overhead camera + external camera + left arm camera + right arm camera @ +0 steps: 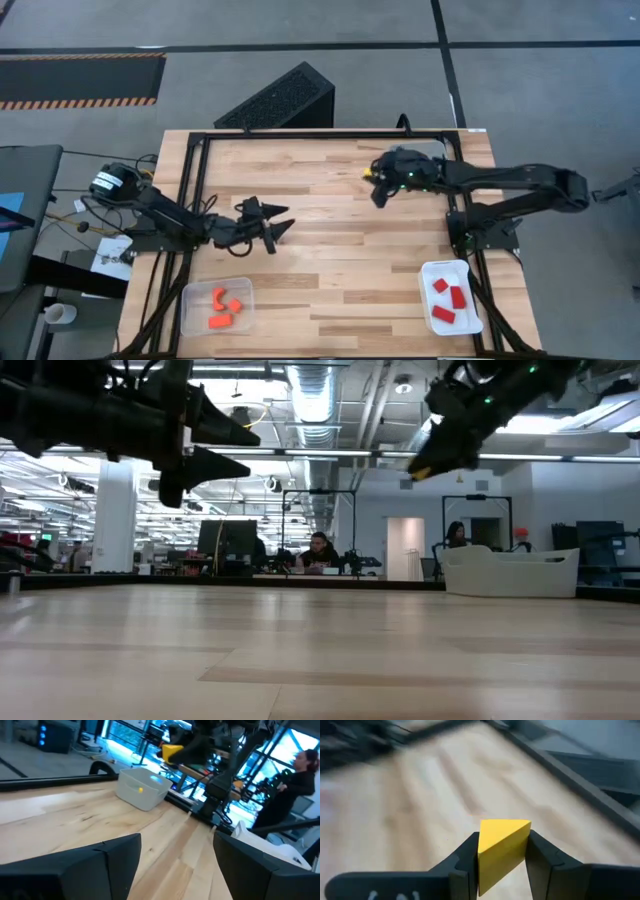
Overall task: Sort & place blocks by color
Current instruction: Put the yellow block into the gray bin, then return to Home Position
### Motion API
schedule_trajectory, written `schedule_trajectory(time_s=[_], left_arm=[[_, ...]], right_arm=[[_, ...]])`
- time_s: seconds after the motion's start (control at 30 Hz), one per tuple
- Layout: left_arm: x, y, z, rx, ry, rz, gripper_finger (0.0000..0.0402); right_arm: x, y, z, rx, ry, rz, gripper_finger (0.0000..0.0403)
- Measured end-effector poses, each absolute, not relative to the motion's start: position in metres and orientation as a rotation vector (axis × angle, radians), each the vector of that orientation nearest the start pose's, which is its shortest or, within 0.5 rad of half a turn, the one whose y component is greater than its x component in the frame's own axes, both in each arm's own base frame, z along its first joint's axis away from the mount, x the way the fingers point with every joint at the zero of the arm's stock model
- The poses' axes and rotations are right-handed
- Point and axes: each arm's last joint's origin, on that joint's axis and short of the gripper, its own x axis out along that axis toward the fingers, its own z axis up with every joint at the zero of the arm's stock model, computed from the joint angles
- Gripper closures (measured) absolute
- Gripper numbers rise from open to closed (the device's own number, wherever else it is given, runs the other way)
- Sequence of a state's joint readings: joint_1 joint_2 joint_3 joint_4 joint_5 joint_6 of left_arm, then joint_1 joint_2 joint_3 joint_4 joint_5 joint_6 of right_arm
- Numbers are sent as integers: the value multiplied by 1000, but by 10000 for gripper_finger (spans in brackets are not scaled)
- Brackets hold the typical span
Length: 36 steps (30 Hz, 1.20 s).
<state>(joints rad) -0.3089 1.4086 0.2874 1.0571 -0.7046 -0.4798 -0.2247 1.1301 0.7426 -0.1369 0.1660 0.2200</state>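
Wooden tabletop (330, 230) with a black frame fills the scene, an open workshop behind it in the low view, and a person seated far back. Landmark is the clear tray (142, 787) at the table's far edge, which already holds one yellow piece as seen from the left wrist. Right gripper (502, 852) is clamped on a yellow wedge block (502, 845), raised off the wood and hanging just beside that clear tray, on its table-centre side in the high view. Step in hand, as I judge it: carry the wedge over the clear tray and release it there. To do it well, I'd centre the block over the tray's opening before letting go, come down low enough that it doesn't bounce out, and keep the fingers off the tray wall. Left gripper (272, 222) hangs well apart from the clear tray, near the table's middle-left, fingers spread and holding nothing. Counts: three orange blocks (222, 305) in the tray (190, 310) at the near left corner, far from the clear tray; three red blocks (448, 298) in the white tray (470, 320) at the near right corner; two yellow in sight, one held and one in the clear tray. Three trays, two arms. No loose block shows on the bare wood.
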Motion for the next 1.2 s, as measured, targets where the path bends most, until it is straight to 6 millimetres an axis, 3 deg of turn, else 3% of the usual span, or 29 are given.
schedule_trajectory(time_s=[0.13, 0.33, 0.47, 0.73, 0.97, 1.2], left_arm=[[226, -41, 165, -427, -39, 354, 186], [230, -32, 172, -397, -77, 249, 226], [230, -29, 173, -347, -85, 293, 245], [230, -30, 171, -356, -70, 321, 273], [229, -32, 169, -355, -52, 308, 289], [229, -32, 168, -332, -25, 303, 304]], right_arm=[[209, -61, 262, 150, 656, -678, 274], [181, -86, 243, 242, 921, -918, 272], [176, -110, 231, 303, 995, -1017, 272], [165, -156, 193, 445, 1215, -1046, 252], [172, -157, 183, 410, 1269, -999, 173], [170, -142, 207, 354, 1157, -965, 134]])
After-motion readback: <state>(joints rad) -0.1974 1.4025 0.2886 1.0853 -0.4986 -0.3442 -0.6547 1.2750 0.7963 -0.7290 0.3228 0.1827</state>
